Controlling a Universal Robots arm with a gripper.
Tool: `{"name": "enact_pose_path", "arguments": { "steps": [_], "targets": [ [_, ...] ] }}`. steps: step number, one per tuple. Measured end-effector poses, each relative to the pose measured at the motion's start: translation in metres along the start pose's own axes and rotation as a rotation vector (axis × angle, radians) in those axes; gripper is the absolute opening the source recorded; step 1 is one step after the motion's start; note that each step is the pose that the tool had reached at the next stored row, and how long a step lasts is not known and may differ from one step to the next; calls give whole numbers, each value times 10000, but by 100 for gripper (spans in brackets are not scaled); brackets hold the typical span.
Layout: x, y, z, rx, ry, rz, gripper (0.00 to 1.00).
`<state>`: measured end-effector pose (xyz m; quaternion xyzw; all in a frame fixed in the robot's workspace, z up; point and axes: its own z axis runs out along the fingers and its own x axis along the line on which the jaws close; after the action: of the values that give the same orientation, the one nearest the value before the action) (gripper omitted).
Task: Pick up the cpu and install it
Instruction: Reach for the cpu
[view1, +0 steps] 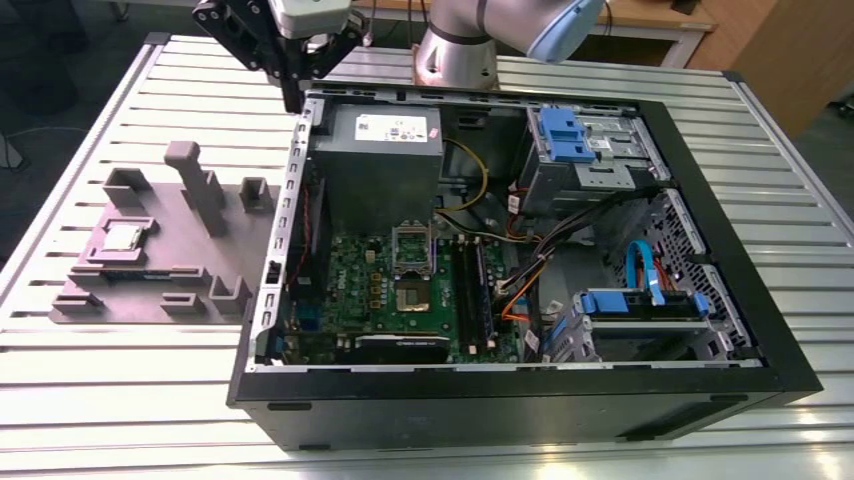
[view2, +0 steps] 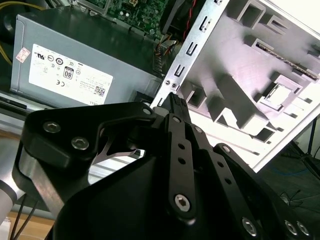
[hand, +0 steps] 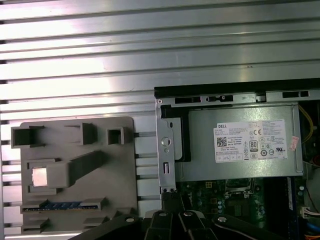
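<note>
The cpu (view1: 127, 235) is seated in a recess of the grey fixture (view1: 180, 245) on the tabletop (view1: 134, 400), well apart from the hand (view1: 294, 100), which is closed on nothing. The cpu is judged light, stiff and fragile, best gripped by opposite edges.

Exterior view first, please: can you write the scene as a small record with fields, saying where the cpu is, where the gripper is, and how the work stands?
cpu: lies flat in a recess of the grey holder plate, outside the computer case, at the exterior view's left
gripper: shut, holding nothing, above the case's edge near the power supply, apart from the cpu
socket: on the green board inside the open case
work: cpu not yet picked up
</note>
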<state>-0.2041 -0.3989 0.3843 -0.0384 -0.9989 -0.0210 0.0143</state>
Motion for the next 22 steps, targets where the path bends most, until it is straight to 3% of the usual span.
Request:
{"name": "enact_pose_path", "arguments": {
  "steps": [22],
  "targets": [
    [52,-4,2,0,1,0,10]
  ]
}}
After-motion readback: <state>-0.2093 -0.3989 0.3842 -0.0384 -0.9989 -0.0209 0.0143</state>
